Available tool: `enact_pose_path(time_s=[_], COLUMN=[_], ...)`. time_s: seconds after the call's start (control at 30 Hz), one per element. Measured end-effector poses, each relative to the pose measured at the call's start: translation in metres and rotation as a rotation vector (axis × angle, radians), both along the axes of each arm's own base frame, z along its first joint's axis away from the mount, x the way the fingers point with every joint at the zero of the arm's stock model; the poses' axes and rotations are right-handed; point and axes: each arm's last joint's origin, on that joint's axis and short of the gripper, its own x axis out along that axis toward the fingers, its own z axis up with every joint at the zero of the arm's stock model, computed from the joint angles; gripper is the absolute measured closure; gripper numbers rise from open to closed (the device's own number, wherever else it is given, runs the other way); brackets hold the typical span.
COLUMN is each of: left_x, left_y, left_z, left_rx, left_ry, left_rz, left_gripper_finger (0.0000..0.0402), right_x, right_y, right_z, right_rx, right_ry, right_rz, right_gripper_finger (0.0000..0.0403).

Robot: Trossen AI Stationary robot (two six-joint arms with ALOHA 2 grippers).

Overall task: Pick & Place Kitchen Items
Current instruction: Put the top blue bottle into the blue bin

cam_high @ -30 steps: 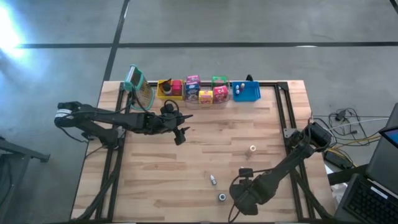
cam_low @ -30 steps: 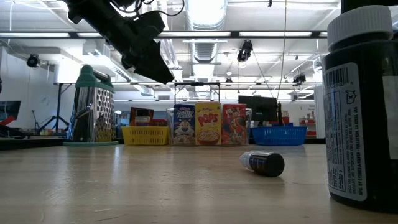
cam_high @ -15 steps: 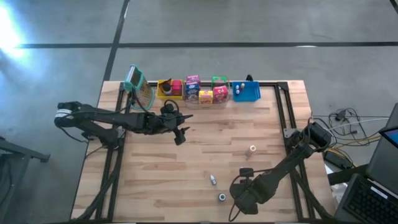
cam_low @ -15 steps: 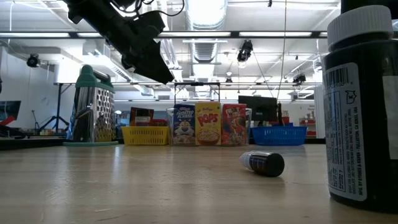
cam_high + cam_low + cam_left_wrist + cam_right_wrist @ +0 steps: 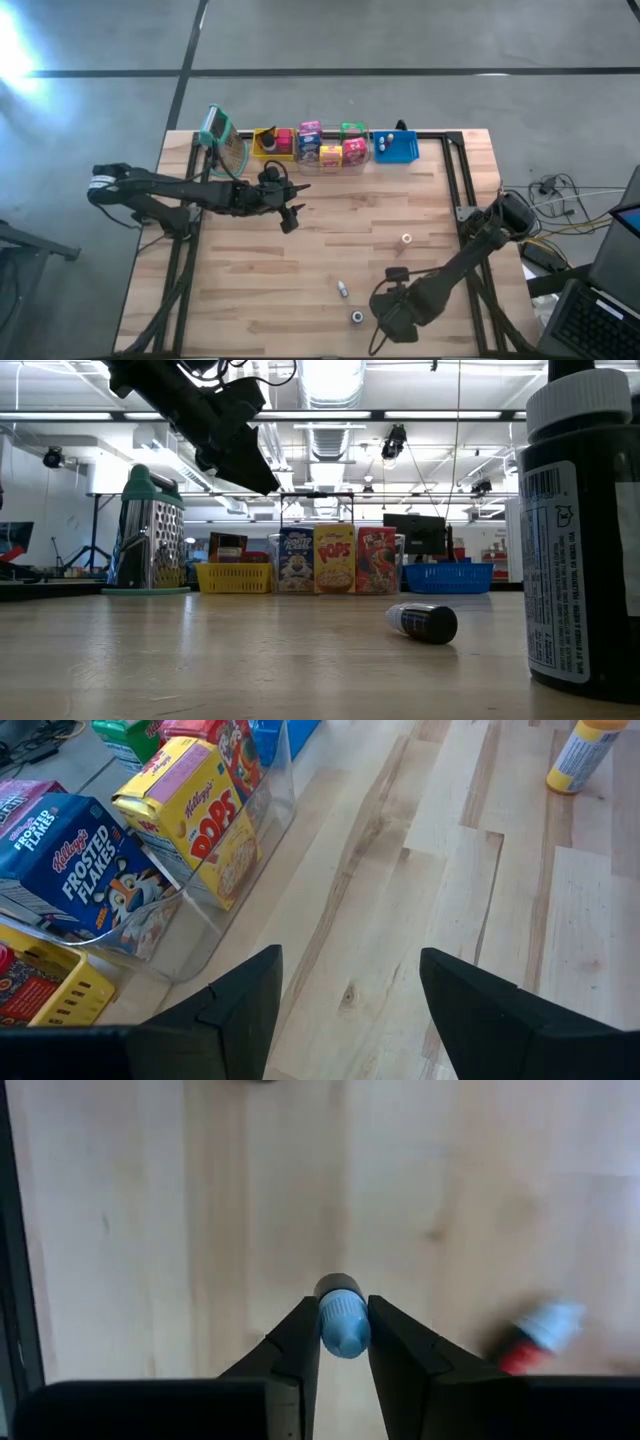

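Wooden surface (image 5: 330, 250): right gripper (image 5: 343, 1342) fingers clamp a blue-capped bottle (image 5: 342, 1325) at its cap; shallow hold risks slipping on lift. Left gripper (image 5: 345, 985) hovers part-open, empty.

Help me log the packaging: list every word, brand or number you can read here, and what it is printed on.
"Kellogg's FROSTED FLAKES": blue cereal box in the clear bin.
"Kellogg's POPS": yellow cereal box beside it.
Red cereal box: name too blurred to read.
Big dark bottle: barcode and fine print, too small to read.
Lying small bottle, yellow-capped bottle: no legible text.
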Motion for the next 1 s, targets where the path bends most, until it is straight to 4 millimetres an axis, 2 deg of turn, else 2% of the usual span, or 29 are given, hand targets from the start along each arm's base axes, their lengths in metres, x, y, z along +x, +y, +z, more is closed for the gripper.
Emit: enact_pose_path(time_s=[0.1,0.2,0.33,0.53,0.77,1.0], left_x=[0.0,0.0,0.0,0.0,0.0,0.0], left_y=[0.0,0.0,0.0,0.0,0.0,0.0], left_z=[0.0,0.0,0.0,0.0,0.0,0.0], left_rx=[0.0,0.0,0.0,0.0,0.0,0.0], left_ry=[0.0,0.0,0.0,0.0,0.0,0.0], left_rz=[0.0,0.0,0.0,0.0,0.0,0.0], left_gripper_finger=[0.0158,0.0158,0.0158,0.0158,0.0158,0.0158], right_x=[-0.002,-0.003,-0.005,-0.009,-0.018,-0.022], right_y=[-0.011,-0.032,-0.069,-0.127,-0.192,-0.243], right_z=[0.021,0.047,0.082,0.124,0.152,0.156], right_rx=[-0.043,-0.072,-0.089,-0.087,-0.121,-0.133], right_ry=[-0.007,-0.046,-0.139,-0.274,-0.364,-0.349], right_rz=[0.01,-0.008,-0.055,-0.11,-0.224,-0.324], right_gripper_finger=[0.0339,0.0341,0.0339,0.0339,0.0337,0.0336])
